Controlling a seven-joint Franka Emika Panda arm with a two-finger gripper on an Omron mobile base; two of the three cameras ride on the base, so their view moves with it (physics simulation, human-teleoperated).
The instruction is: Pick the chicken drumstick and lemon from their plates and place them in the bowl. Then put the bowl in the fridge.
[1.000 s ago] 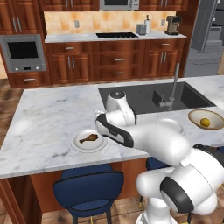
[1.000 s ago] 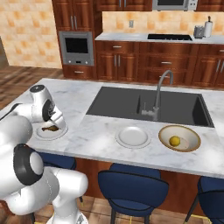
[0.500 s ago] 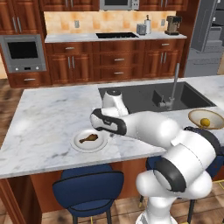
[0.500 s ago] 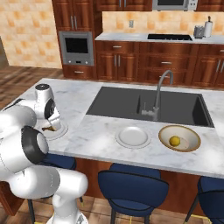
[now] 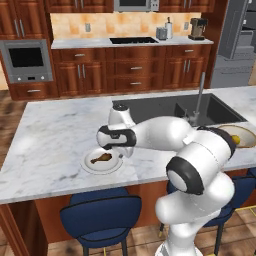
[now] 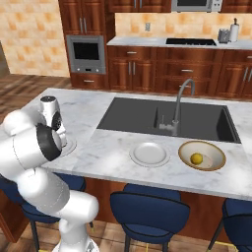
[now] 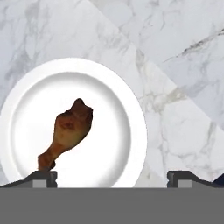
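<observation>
Golden-brown chicken drumstick lies on its white plate just below the gripper, whose jaws hang spread wide, gripping nothing, bone end near one fingertip.

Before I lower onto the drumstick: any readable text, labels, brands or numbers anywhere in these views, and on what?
None. No legible words, brands, numbers or signs.
Wall oven and microwave: no readable markings.
Plate, chicken drumstick, bowl, lemon: plain, unmarked.
</observation>
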